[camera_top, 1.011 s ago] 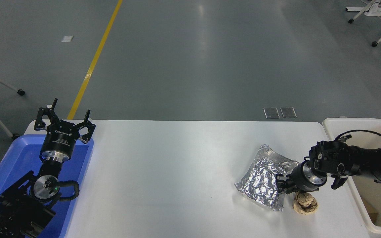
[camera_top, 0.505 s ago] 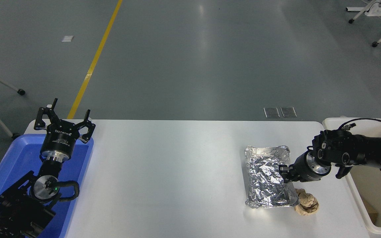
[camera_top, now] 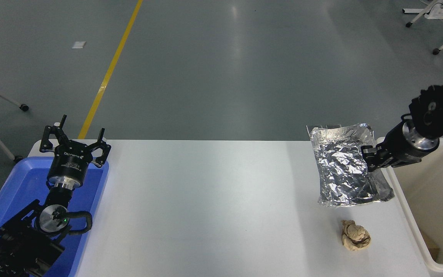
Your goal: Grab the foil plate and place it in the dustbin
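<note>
The crinkled silver foil plate (camera_top: pixel 344 169) hangs in the air above the table's right end, tilted, its right edge close to the dustbin's left rim. My right gripper (camera_top: pixel 371 157) comes in from the right edge and is shut on the plate's right rim. The cream-white dustbin (camera_top: pixel 410 223) stands off the table's right end, partly behind the arm. My left gripper (camera_top: pixel 75 140) is parked at the lower left above the blue tray, open and empty.
A small crumpled tan paper ball (camera_top: pixel 355 235) lies on the white table (camera_top: pixel 206 200) below the lifted plate. A shallow blue plastic tray (camera_top: pixel 21 192) sits at the table's left end under the left arm.
My right gripper has lifted the foil plate off the table and carried it up and to the right, toward the dustbin. The paper ball now lies uncovered. The left arm has not moved.
</note>
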You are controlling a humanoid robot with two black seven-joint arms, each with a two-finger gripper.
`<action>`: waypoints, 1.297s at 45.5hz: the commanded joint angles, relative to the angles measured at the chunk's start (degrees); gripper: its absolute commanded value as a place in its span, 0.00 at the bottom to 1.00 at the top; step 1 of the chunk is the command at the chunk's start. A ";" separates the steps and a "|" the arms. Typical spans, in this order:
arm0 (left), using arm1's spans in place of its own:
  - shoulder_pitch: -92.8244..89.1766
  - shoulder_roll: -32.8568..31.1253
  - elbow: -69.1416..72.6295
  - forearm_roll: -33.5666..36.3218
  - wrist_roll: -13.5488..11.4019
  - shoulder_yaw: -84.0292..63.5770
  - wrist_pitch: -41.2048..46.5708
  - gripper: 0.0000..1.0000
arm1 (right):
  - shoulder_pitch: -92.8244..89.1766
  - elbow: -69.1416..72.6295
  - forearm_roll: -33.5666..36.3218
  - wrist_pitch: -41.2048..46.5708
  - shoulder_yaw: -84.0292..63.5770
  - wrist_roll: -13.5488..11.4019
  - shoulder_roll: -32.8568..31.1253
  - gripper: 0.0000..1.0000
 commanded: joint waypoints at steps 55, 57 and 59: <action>-0.09 0.01 -0.08 0.01 0.00 0.01 -0.09 1.00 | -56.13 -47.21 -34.33 -25.49 19.01 7.02 -15.88 0.00; -0.09 0.01 -0.08 0.01 0.09 0.01 -0.09 1.00 | -60.00 -51.17 -34.15 -26.28 20.51 7.02 -14.47 0.00; -0.18 0.01 -0.08 0.01 0.09 0.01 -0.09 1.00 | -63.25 -54.51 -34.15 -26.46 22.09 6.93 -13.24 0.00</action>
